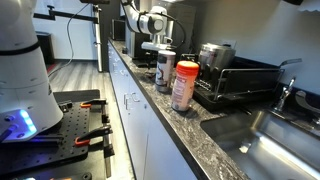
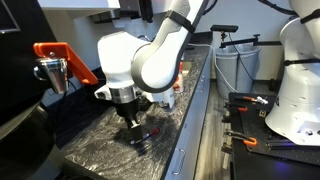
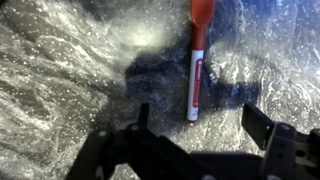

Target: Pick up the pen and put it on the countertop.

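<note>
The pen (image 3: 196, 70) has a white barrel with a red label and a red cap. It lies flat on the dark speckled countertop (image 3: 70, 70). In the wrist view my gripper (image 3: 200, 125) is open, just above the stone, with its two fingers set wide on either side of the pen's white tip and not touching it. In an exterior view the gripper (image 2: 134, 138) points down at the countertop (image 2: 100, 150), with the pen (image 2: 151, 131) right beside it. In an exterior view the gripper (image 1: 150, 55) is far back along the countertop (image 1: 195, 130); the pen is hidden there.
An orange canister (image 1: 184, 85), a dark can (image 1: 166, 68), a dish rack (image 1: 235, 80) and a sink (image 1: 280, 140) sit along the counter. A black perforated board with red-handled tools (image 1: 60, 130) lies beside the cabinets. An orange-handled item (image 2: 55, 55) stands near the arm.
</note>
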